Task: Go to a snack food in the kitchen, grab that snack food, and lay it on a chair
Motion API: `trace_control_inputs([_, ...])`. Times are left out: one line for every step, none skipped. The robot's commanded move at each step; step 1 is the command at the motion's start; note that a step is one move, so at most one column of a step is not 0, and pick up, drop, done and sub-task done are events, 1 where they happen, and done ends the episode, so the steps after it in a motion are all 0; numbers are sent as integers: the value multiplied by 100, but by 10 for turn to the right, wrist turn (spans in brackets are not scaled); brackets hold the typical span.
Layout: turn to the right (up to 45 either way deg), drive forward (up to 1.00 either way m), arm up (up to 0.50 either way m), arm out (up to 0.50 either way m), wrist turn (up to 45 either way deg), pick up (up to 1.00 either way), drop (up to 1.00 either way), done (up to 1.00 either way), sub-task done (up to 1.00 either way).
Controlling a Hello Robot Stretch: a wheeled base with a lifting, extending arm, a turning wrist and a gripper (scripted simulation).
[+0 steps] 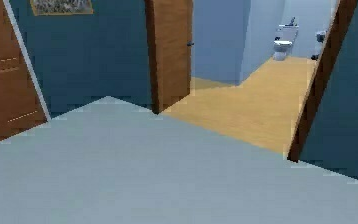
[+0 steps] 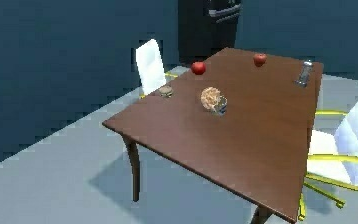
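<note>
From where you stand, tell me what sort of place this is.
Probably a home's dining or kitchen area: a wooden table, a white chair beside it, and a dark fridge-like cabinet behind.

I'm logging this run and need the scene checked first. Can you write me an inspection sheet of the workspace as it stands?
surface: brown wooden table standing on a grey floor.
job's things: round tan thing on the table, possibly the snack food; white chair at the table's far side; yellow-framed chair at the arm side view's right.
clutter: red round thing; second red thing; small grey thing; glassy thing beside the tan one; small brownish thing by the table's left edge.
fingers: nothing seen.
cables: nothing seen.
surroundings: dark fridge; blue wall; wooden door; toilet down a hallway.
</note>
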Motion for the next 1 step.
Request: trace_control_inputs([450,0,0,0,0,0,0,0,0])
